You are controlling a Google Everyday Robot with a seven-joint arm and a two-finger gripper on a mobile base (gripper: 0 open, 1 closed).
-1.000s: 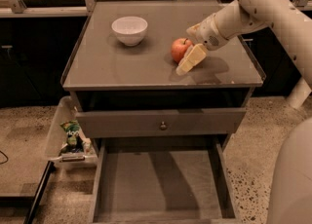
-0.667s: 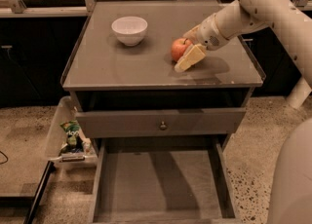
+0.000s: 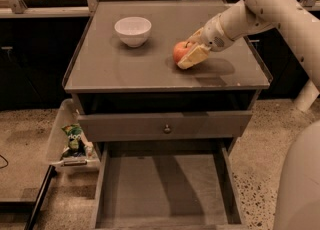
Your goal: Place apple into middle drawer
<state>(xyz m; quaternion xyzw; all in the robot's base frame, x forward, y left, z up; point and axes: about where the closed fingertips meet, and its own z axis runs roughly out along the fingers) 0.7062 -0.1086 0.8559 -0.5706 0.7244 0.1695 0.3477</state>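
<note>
The red-orange apple (image 3: 180,52) sits on the grey tabletop (image 3: 125,69), right of centre. My gripper (image 3: 190,49) reaches in from the right. Its tan fingers (image 3: 194,57) hug the apple's right side, one in front and one behind, still closing on it. The apple still rests on the top. The middle drawer (image 3: 165,189) is pulled far out below, with a bare flat floor and low side walls.
A white bowl (image 3: 133,30) stands at the back left of the top. A drawer front with a round knob (image 3: 167,129) sits above the open drawer. A clear bin with a green snack bag (image 3: 74,139) stands on the floor at the left.
The gripper has settled slightly lower and to the left around the apple. The apple has shifted a touch left with it. The drawers have not moved.
</note>
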